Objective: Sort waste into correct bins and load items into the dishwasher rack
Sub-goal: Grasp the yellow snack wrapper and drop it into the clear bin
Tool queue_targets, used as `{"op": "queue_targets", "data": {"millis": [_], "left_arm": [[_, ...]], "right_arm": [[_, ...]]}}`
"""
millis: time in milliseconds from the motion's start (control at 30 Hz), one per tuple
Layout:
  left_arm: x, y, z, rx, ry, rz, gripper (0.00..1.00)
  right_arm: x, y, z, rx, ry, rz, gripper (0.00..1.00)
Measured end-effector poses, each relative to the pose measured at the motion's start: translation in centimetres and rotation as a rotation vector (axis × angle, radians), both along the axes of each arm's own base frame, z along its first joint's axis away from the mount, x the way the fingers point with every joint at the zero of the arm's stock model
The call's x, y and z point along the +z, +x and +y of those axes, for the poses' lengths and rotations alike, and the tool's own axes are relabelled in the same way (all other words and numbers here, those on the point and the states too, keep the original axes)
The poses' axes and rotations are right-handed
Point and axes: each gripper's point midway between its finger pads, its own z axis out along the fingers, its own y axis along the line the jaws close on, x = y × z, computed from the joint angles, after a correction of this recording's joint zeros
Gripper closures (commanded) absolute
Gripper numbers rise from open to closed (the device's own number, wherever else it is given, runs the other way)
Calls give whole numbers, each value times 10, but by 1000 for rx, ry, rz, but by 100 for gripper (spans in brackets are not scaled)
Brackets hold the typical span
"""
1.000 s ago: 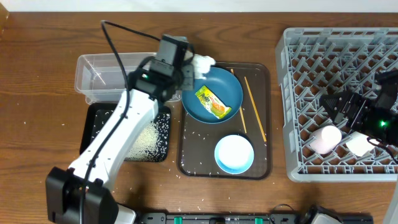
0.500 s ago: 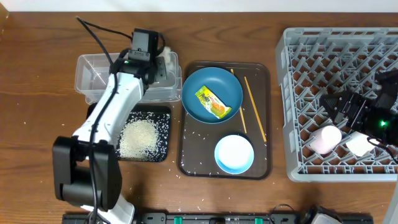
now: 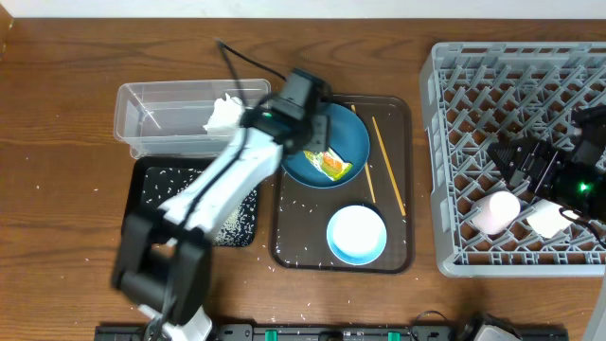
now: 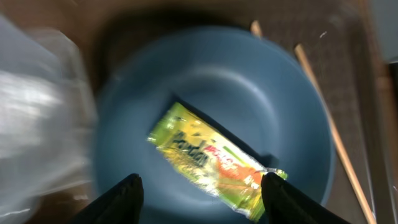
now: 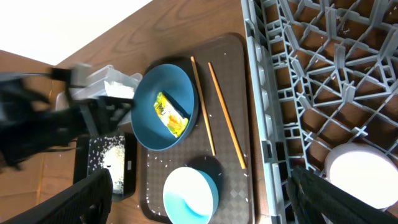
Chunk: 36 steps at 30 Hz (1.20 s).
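The left gripper (image 4: 200,186) hangs wide open and empty over the plate (image 4: 261,87). The wrapper (image 4: 211,163) lies on the plate, between the fingers. The napkin (image 3: 224,113) sits in the tub (image 3: 151,95). The right gripper (image 5: 202,190), also spread and empty, hovers over the rack (image 3: 530,85).

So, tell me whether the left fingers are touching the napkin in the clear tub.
Apart. Overhead, the napkin lies in the clear tub while the left fingers hover over the blue plate.

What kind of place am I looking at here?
Likely a test bench staged as a dish-clearing station: a wooden table holds a grey dishwasher rack, a serving tray with a blue plate, and a clear waste tub.
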Motion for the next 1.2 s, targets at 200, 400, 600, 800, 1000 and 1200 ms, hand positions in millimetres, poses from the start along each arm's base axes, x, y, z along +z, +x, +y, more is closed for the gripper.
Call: {"op": "queue_targets", "data": {"millis": [200, 400, 600, 800, 1000, 1200], "left_arm": [[-76, -6, -7, 141, 8, 150, 34], [-85, 0, -8, 220, -22, 155, 74], [-87, -4, -11, 223, -41, 185, 94], [-58, -8, -13, 201, -75, 168, 94], [45, 9, 12, 232, -138, -66, 94], [62, 34, 90, 419, -48, -148, 94]], "right_arm": [[0, 0, 0, 0, 1, 1, 12], [-1, -1, 0, 0, 3, 6, 12], [-1, -1, 1, 0, 3, 6, 12], [-1, -1, 1, 0, 4, 7, 12], [-1, -1, 1, 0, 3, 7, 12], [-1, -1, 1, 0, 3, 7, 12]]}}
